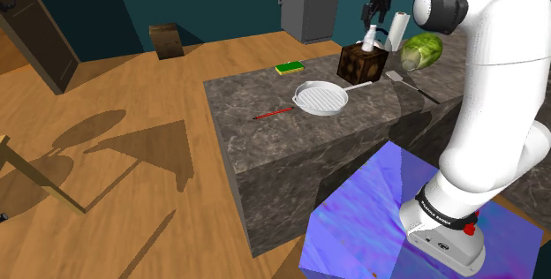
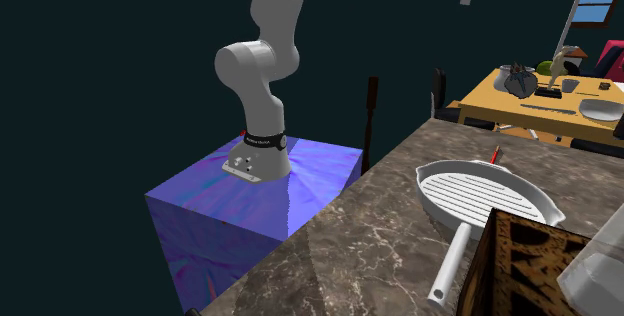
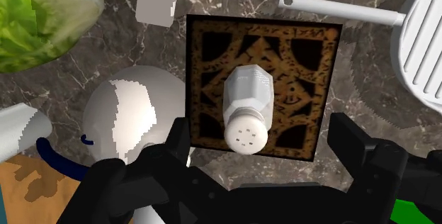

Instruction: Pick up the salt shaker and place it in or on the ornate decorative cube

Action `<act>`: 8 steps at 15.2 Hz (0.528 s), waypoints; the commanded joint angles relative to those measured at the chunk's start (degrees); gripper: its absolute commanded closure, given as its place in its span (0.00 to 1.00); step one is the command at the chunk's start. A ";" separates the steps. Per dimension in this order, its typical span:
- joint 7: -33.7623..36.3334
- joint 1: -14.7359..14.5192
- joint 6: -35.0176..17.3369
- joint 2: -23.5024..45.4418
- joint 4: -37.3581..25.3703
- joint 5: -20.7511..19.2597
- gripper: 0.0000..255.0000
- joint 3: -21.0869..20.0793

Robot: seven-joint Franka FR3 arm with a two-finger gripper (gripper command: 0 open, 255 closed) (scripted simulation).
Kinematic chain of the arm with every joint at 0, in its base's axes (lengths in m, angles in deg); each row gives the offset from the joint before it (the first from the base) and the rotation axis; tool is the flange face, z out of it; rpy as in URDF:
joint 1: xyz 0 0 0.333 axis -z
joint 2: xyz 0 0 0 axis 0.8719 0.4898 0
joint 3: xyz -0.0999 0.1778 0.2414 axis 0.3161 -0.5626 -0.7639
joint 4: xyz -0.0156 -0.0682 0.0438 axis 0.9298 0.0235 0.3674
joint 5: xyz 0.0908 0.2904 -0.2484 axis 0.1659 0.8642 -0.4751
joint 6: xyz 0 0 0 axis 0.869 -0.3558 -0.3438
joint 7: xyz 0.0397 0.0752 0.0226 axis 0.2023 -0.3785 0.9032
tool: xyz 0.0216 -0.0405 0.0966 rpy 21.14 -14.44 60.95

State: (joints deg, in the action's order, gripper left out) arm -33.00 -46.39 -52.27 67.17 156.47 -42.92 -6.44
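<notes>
Saw a dark veined counter (image 1: 265, 145) standing on a wood floor (image 1: 177, 83). Found a white ribbed pan (image 1: 321, 99) near its middle, with the handle pointing toward a brown carved cube (image 1: 360, 65) and ending just beside it. Noted a green and yellow sponge (image 1: 289, 68) near the far edge, at the shoulder view's left of the cube. Noted also a thin red stick (image 1: 273, 112) left of the pan, a lettuce (image 1: 421, 51) right of the cube, and a grey spatula (image 1: 411, 85) in front of the lettuce.

Arm (image 1: 494, 101) outstretched, gripper (image 1: 376, 12) pointing down, spread wide
</notes>
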 commanded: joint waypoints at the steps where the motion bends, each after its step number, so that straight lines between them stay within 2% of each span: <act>1: -0.14 0.58 3.97 0.61 -4.55 0.25 0.00 0.00; 2: -0.18 0.94 5.84 1.16 -6.97 0.47 0.00 -0.04; 8: -0.18 0.94 5.84 1.15 -6.97 0.47 0.00 -0.05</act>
State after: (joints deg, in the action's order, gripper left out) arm -33.18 -45.44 -46.46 68.32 149.52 -42.45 -6.49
